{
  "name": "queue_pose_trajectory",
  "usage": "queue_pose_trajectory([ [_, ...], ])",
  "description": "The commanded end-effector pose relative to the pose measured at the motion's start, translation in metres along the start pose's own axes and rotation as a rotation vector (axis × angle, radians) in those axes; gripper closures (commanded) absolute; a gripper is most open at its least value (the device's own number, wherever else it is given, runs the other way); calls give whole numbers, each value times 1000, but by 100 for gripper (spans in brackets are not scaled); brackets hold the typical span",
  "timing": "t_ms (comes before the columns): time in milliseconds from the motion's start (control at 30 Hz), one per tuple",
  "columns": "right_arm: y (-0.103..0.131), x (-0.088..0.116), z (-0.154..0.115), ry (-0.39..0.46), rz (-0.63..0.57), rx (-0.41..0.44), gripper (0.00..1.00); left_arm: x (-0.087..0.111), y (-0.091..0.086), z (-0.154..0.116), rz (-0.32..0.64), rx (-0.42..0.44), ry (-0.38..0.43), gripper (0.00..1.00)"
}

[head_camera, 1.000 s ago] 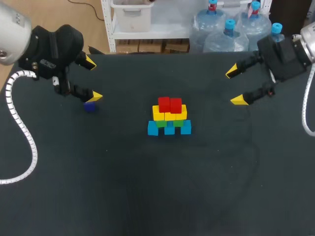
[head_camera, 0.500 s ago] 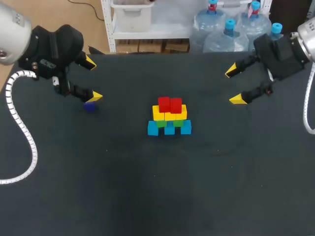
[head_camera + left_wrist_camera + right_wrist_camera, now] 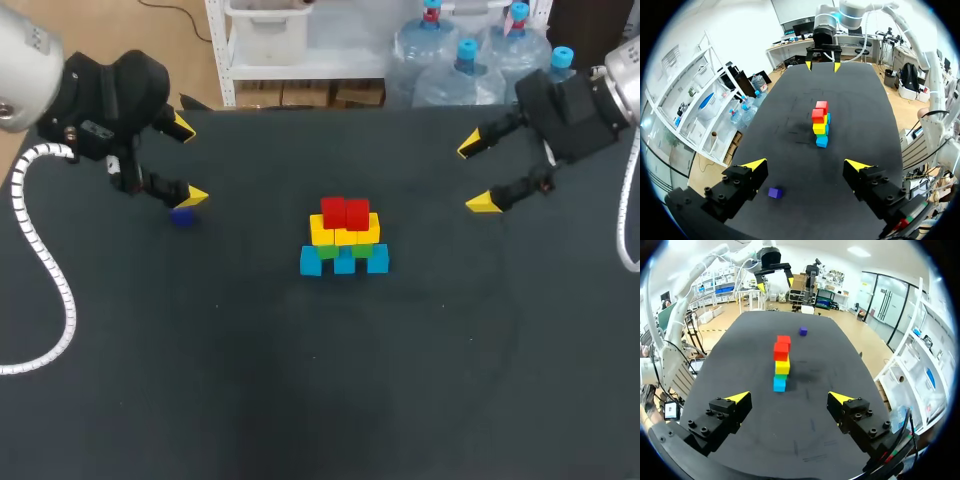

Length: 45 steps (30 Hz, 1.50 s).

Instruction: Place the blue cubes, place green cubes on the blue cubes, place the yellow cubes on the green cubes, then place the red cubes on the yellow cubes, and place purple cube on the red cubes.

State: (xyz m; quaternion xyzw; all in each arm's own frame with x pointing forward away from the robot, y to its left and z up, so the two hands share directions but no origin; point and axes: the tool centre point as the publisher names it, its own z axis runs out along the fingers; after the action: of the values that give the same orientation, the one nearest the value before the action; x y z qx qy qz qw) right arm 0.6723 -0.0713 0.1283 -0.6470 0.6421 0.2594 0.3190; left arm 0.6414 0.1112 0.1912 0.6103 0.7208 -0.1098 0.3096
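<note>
Black and bare over most of its top, the table (image 3: 320, 380) leaves plenty of room, so nothing stands between either arm and the work. The left tool (image 3: 188, 162) hangs at the far left with its fingers spread wide and nothing in them. The right tool (image 3: 476, 175) hangs at the far right, equally released, well apart from everything. In the middle stands the stack (image 3: 344, 238): blue cubes (image 3: 343, 261) on the table, green cubes (image 3: 343, 249) on those, then yellow cubes (image 3: 344, 230), with two red cubes (image 3: 345, 213) side by side on top. Only the purple cube (image 3: 181, 216) is left to place. It lies on the table just under the left tool, and the left wrist view shows it much closer to one finger than the other. To my eye that is the first risk: coming straight down from here, that fingertip could land on the cube or shove it aside instead of straddling it. The second risk is the perch itself. The red pair is a small landing spot on a loose pile, so an off-centre drop or a brush from wide fingers could topple the layers.
</note>
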Motion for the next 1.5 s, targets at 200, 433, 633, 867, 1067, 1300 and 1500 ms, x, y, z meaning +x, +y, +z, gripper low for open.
queue_pose_trajectory([
  [200,-5,-11,-8,-5,9,-41,0,1,0,0,0,0,-2,0],
  [433,8,-14,-4,77,33,-60,0,1,0,0,0,0,-2,0],
  [633,8,-14,-4,77,33,-60,0,1,0,0,0,0,-2,0],
  [867,8,-14,-4,77,33,-60,0,20,11,7,-37,44,112,0],
  [1067,8,-14,-4,77,33,-60,0,38,26,12,-59,61,228,0],
  [1300,8,-14,-4,77,33,-60,0,57,42,28,-69,93,274,0],
  [1500,8,-14,-4,77,33,-60,0,63,46,35,-110,120,181,0],
])
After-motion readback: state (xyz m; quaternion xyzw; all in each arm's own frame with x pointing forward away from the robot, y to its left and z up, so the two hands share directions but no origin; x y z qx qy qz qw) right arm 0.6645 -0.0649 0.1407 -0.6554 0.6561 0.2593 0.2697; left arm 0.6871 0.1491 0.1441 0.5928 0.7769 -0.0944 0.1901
